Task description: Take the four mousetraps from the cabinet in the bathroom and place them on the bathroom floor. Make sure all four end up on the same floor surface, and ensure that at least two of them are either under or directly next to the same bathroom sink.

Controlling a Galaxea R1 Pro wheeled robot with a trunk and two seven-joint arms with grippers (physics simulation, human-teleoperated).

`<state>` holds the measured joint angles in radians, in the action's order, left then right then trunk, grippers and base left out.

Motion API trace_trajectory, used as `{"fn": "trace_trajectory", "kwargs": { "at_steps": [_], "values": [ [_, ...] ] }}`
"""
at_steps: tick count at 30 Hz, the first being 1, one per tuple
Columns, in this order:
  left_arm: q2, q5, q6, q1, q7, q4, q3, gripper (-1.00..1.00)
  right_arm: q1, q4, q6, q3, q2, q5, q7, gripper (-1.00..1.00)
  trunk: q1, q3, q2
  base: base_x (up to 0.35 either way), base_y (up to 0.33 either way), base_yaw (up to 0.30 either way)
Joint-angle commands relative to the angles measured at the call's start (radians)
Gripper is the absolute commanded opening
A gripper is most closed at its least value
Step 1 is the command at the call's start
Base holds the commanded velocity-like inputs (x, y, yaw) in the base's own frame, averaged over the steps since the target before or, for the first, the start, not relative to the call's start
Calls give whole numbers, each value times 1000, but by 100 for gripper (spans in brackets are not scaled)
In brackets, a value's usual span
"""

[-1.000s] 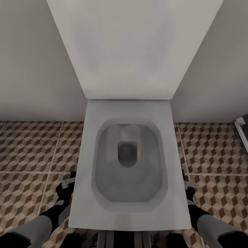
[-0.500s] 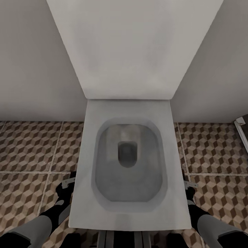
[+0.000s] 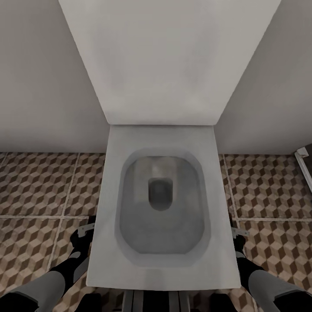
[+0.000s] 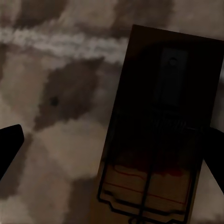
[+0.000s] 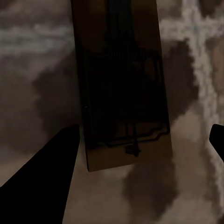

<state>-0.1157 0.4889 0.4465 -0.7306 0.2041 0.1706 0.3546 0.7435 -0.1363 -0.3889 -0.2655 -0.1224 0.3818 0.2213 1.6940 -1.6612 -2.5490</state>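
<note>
One mousetrap (image 4: 158, 135), a tan wooden plate with dark spring wire and a red mark, lies flat on the cube-patterned bathroom floor (image 3: 39, 186). My left gripper (image 4: 112, 149) is open around it, its dark fingertips (image 4: 9, 140) well apart, the right one right up against the plate's edge. A second mousetrap (image 5: 122, 88) lies on the tiles under my right gripper (image 5: 140, 158), which is open too. In the head view the left gripper (image 3: 84, 232) and right gripper (image 3: 238, 236) hang low on either side of a toilet. The cabinet and the bathroom sink are out of view.
A white toilet (image 3: 160, 208) with its lid raised against the grey wall (image 3: 43, 86) stands directly in front of me, between both arms. A white-edged dark object (image 3: 304, 162) shows at the right edge. Tiled floor stretches to either side of the toilet.
</note>
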Motion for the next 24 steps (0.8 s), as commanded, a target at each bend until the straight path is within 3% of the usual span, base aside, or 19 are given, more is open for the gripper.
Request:
{"fn": "trace_trajectory", "kwargs": {
  "at_steps": [1, 14, 15, 24],
  "values": [
    [-1, 3, -69, -1, 47, 0, 3, -100, 1, 0, -1, -9, 0, 7, 4, 100, 1, 0, 0, 0, 0, 0],
    [-2, 8, -69, -1, 47, -1, 3, -100, 1, 1, -1, -9, -1, 8, 4, 100, 1, 0, 0, 0, 0, 0],
    [-2, 8, -69, -1, 47, -1, 3, 100, 1, 1, -1, -9, -1, 8, 4, 100, 1, 0, 0, 0, 0, 0],
    [-2, 9, -70, -1, 47, -2, 3, 100, 1, 1, -1, -9, -2, 8, 4, 100, 1, 0, 0, 0, 0, 0]
  ]
}}
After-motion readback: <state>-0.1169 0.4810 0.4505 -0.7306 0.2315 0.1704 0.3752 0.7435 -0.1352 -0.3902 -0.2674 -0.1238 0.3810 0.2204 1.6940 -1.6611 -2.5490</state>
